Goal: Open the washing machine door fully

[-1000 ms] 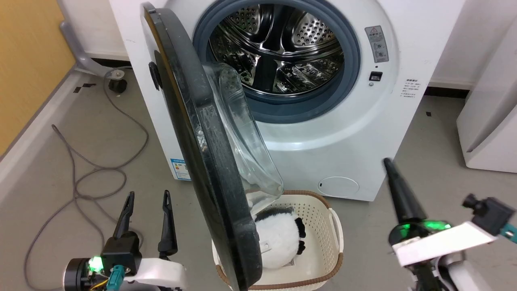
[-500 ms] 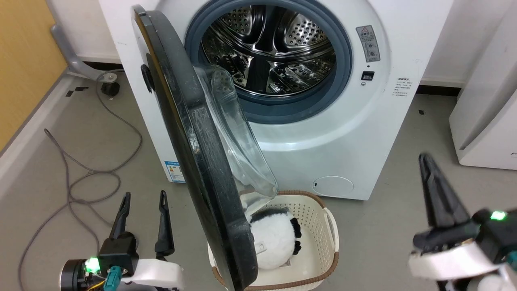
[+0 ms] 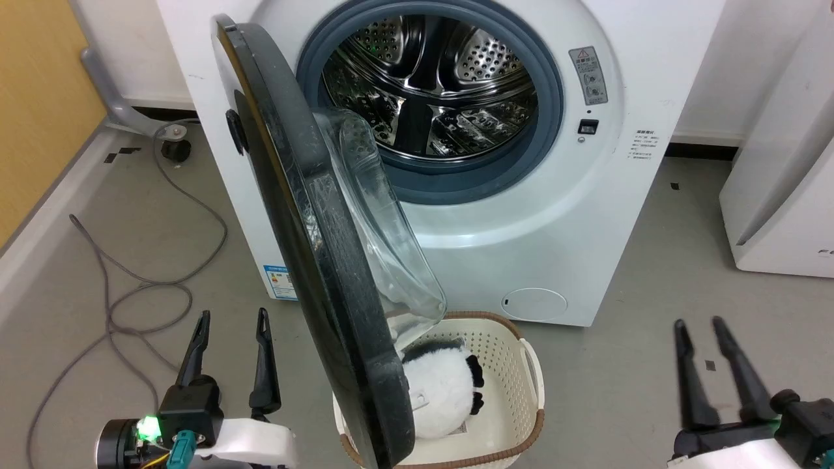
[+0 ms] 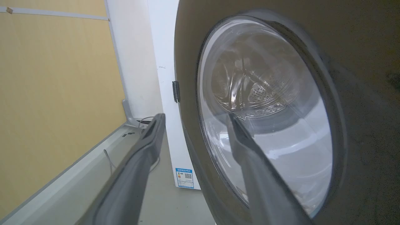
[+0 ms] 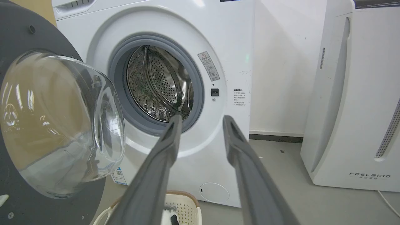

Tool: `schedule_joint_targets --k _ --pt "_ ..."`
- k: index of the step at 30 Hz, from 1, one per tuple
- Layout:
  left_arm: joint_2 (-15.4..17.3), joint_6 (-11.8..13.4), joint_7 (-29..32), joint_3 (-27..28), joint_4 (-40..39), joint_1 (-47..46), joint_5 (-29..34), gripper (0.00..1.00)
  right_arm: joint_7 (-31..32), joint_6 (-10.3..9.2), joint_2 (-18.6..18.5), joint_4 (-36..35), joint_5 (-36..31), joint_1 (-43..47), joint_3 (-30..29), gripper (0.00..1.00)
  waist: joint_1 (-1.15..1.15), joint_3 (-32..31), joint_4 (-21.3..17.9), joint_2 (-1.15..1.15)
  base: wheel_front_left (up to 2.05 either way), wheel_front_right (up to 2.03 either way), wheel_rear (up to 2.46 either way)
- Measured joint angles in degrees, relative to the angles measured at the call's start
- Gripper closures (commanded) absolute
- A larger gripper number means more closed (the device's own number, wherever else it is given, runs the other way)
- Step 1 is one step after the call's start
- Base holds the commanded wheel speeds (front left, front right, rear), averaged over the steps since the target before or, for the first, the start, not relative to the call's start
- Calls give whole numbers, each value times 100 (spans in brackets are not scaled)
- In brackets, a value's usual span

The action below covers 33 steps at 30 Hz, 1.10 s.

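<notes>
You're on a grey floor (image 3: 619, 365) with a yellow wall at the left edge of the head view and a loose cable (image 3: 163, 286) curling across the lower left. The washing machine (image 3: 521, 215) fills the upper middle, its steel drum mouth fully exposed. The washing machine door (image 3: 313, 247) is swung out on its left hinge and runs edge-on from upper left to bottom centre, its glass bowl hanging over a basket (image 3: 531, 365) with a black-and-white plush toy (image 3: 440, 397) inside. Judged from this, most of the job is done: the door stands roughly square to the machine's front, and whatever swing remains would carry it further left. Your left gripper (image 3: 233, 314), at lower left just beside the door's outer face, has its fingers spread wide on nothing. Your right gripper (image 3: 698, 322), at lower right and well clear, has its fingers parted and empty. In the right wrist view the white appliance (image 5: 353, 109) at the right edge reads FEELBIRD. The blue sticker (image 3: 276, 281) and the grey warning label (image 3: 589, 75) are too small to read.
</notes>
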Motion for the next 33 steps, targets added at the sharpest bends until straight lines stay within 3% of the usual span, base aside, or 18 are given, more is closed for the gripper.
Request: schedule_joint_targets --k 13,14,15,16,26,33 --pt "0 5 0 48 -15 39 -10 0 0 0 4 121 144 37 -27 0 0 7 -20 0 0 0 0" --pt "1 5 0 58 -26 39 -10 16 0 0 4 131 144 37 -25 0 0 7 -21 0 0 0 0" --pt "0 7 0 66 -42 38 -9 74 0 0 4 136 144 37 -22 0 0 6 -20 0 0 0 0" --pt "1 8 0 78 -76 38 -9 100 0 0 4 142 144 38 -23 0 0 7 -19 0 0 0 0" --pt "248 52 -4 253 -896 -511 87 100 0 0 7 159 124 38 -32 0 0 27 35 0 0 0 0" --pt "366 40 -5 -82 -1934 -932 261 100 0 0 8 170 108 38 -26 0 0 12 20 0 0 0 0"
